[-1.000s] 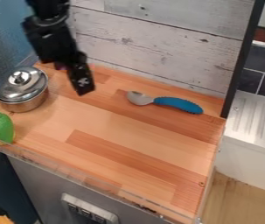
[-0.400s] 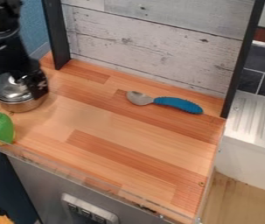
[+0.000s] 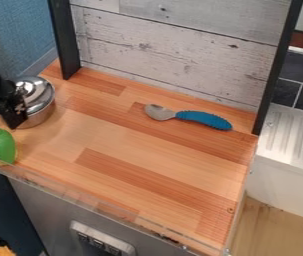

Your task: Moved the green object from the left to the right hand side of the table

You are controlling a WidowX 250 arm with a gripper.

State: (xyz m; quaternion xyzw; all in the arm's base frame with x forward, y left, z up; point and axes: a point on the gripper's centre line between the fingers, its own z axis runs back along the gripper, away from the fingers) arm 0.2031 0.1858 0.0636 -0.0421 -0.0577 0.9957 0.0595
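One green object (image 3: 1, 145) at the table's (image 3: 133, 165) front left corner, my gripper (image 3: 12, 119) hangs near it, partly covering the metal pot (image 3: 40, 117), can't tell from here how far open I am or what I'm gripping

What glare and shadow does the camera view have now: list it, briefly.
In the camera view, bright glints on the metal lid; a pale sheen across the middle of the wooden tabletop; faint, soft shading on the wood beside the pot; no strong glint on the green object.
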